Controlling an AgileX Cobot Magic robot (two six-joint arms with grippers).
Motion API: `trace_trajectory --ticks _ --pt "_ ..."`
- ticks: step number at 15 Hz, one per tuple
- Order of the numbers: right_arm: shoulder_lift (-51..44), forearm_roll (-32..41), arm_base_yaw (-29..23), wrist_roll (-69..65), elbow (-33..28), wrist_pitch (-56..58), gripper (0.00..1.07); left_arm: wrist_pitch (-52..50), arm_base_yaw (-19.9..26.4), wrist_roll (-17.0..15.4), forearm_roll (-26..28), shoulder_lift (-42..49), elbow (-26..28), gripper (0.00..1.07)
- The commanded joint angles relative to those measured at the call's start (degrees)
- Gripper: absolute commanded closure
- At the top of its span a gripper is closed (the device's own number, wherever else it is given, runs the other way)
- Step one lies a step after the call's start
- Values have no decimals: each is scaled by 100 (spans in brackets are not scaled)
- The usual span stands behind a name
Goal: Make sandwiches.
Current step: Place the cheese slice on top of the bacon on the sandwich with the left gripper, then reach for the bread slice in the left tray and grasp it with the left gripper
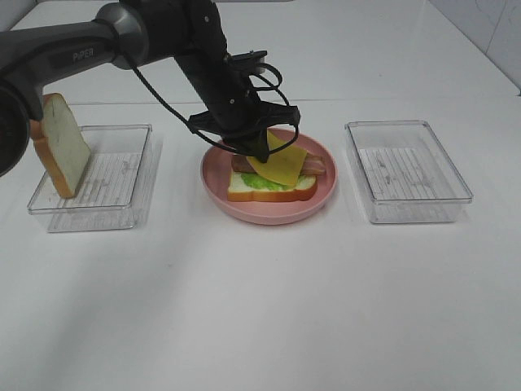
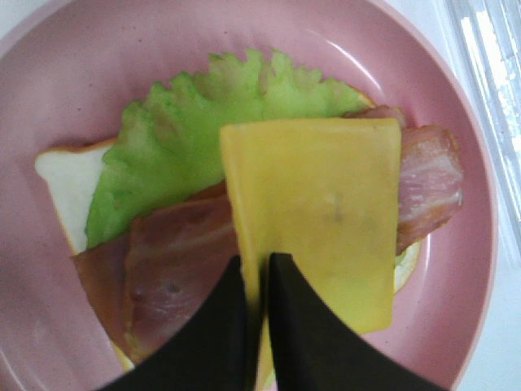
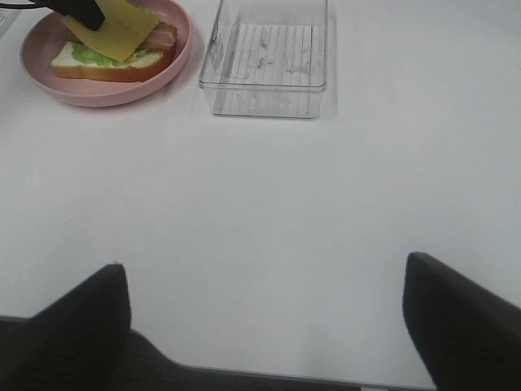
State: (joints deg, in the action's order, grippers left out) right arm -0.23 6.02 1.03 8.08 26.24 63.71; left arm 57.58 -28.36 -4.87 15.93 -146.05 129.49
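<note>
A sandwich is stacked on the pink plate (image 1: pixel 269 213): a white bread slice (image 1: pixel 273 192), green lettuce (image 2: pixel 195 122) and bacon strips (image 2: pixel 171 261). My left gripper (image 1: pixel 262 151) hangs over the plate, shut on one edge of the yellow cheese slice (image 2: pixel 317 212). The cheese lies tilted across the bacon and lettuce, its edge pinched between the black fingers (image 2: pixel 220 326). A second bread slice (image 1: pixel 63 147) leans upright in the left clear tray (image 1: pixel 106 191). My right gripper (image 3: pixel 269 318) is open, well above bare table, well away from the plate (image 3: pixel 122 90).
A clear tray (image 1: pixel 407 171) with nothing in it stands to the right of the plate, also seen as the tray (image 3: pixel 269 57) in the right wrist view. The left arm reaches in from the upper left. White table surrounds everything.
</note>
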Motion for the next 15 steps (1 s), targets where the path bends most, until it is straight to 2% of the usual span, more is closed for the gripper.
trace_trajectory --ticks 1,3,5,6,11,12,15 --pt "-166 6 29 34 -11 -34 19 -6 -11 46 -103 97 6 55" --pt "-166 6 29 34 -11 -34 19 80 -11 -166 -252 241 6 27" --pt "-166 6 29 34 -11 -34 19 338 -11 -206 -607 372 11 12" --pt "-166 0 29 34 -11 -34 19 710 -17 -401 -1346 579 29 7" --pt "-166 0 29 34 -11 -34 19 1421 -11 -539 -2086 1112 223 7" --pt "-166 0 29 34 -11 -34 19 1770 63 -579 -2521 1352 212 7" --pt "-166 0 29 34 -11 -34 19 1770 481 -510 -2510 1896 115 7"
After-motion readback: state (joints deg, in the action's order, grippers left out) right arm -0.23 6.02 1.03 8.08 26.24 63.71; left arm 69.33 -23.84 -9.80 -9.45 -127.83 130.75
